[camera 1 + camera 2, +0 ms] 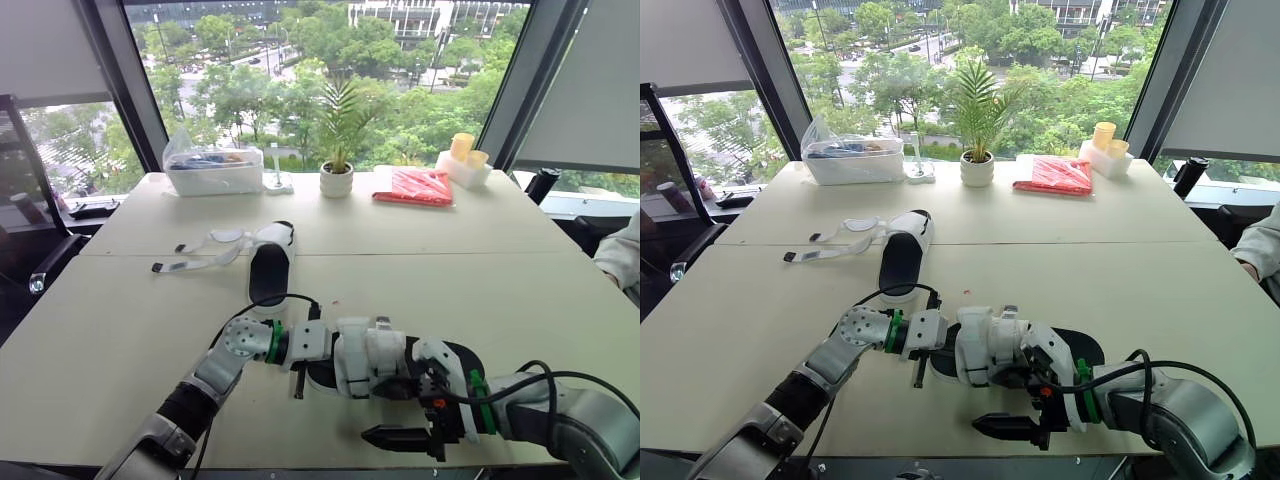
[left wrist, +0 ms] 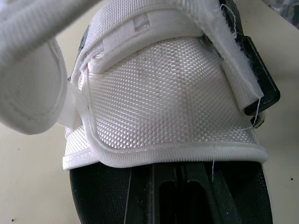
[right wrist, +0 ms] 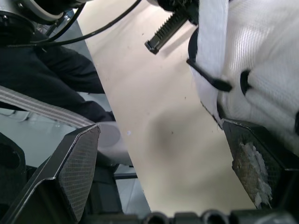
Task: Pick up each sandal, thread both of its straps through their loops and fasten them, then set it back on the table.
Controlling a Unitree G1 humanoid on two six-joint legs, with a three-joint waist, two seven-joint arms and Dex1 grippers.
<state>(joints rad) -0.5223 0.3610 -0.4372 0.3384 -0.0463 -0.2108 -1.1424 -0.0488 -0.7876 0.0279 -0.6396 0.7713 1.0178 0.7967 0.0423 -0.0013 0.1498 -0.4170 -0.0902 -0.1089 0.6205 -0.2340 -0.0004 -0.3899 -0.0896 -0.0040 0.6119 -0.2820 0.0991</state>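
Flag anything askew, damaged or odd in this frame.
The far sandal lies with both straps undone and splayed toward the robot's left. Loose threads hang off a strap edge of the near sandal, and white fuzz clings to one pad of the right gripper.

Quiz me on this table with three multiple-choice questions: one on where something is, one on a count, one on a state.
1. Where does the potted plant stand?
A. On the floor
B. At the far edge of the table, between the clear container and the red packet
C. At the near edge

2. How many sandals are in view?
A. One
B. Two
C. Four

3. How are the straps of the far sandal?
A. Fastened
B. Cut off
C. Loose, spread on the table

Answers: 1 B, it stands by the window between those two; 2 B, the far sandal plus the near sandal; 3 C, the straps lie open across the tabletop.
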